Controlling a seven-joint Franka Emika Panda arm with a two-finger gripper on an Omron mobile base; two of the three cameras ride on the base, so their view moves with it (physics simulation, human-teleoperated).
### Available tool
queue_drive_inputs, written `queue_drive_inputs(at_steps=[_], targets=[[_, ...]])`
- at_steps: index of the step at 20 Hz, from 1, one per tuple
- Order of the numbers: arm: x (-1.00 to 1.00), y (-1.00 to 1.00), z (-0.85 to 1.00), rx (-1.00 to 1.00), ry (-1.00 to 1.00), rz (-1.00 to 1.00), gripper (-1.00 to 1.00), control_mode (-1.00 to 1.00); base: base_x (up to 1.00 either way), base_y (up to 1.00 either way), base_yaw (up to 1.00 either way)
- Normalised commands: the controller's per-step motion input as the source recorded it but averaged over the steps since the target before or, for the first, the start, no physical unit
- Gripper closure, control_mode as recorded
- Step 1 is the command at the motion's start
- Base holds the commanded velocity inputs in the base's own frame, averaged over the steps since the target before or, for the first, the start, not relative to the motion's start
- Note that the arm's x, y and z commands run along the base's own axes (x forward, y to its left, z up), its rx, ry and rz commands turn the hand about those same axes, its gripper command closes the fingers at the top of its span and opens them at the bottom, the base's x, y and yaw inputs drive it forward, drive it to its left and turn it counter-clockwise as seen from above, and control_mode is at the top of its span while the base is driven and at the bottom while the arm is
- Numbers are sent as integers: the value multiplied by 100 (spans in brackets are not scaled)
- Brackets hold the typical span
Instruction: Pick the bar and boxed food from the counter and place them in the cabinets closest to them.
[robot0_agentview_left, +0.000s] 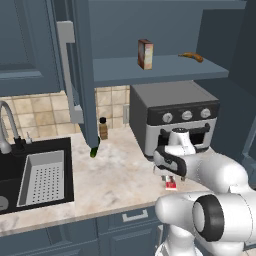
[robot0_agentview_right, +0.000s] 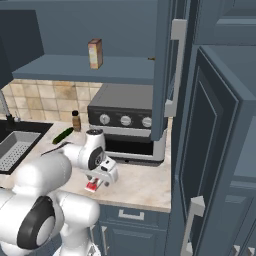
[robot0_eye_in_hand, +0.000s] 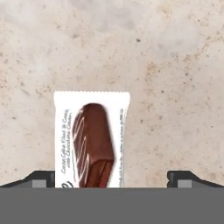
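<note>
The bar, in a white wrapper with a brown picture, lies flat on the beige counter. My gripper hangs open straight above it, one dark fingertip on each side of the wrapper, neither touching it. From the base, the bar shows red and white under my hand, near the counter's front edge. The boxed food stands upright on the shelf of the open upper cabinets.
A toaster oven stands just behind my hand. An open cabinet door hangs to the left, with a brown bottle and a green vegetable below it. The sink is far left. An open tall door stands to the right.
</note>
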Motion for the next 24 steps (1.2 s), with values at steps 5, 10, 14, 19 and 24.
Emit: queue_drive_inputs(at_steps=[5, 10, 14, 19, 24], targets=[[-15, 12, -68, -1, -6, 0, -100, -100, 0, 0, 0], [-9, 35, -60, -1, -7, -1, -100, -100, 0, 0, 0], [-17, 21, -54, -4, -1, 0, 100, -100, 0, 0, 0], [-5, 0, -10, 0, 0, 0, 100, -100, 0, 0, 0], [-1, 0, 0, 0, 1, 0, 100, -100, 0, 0, 0]])
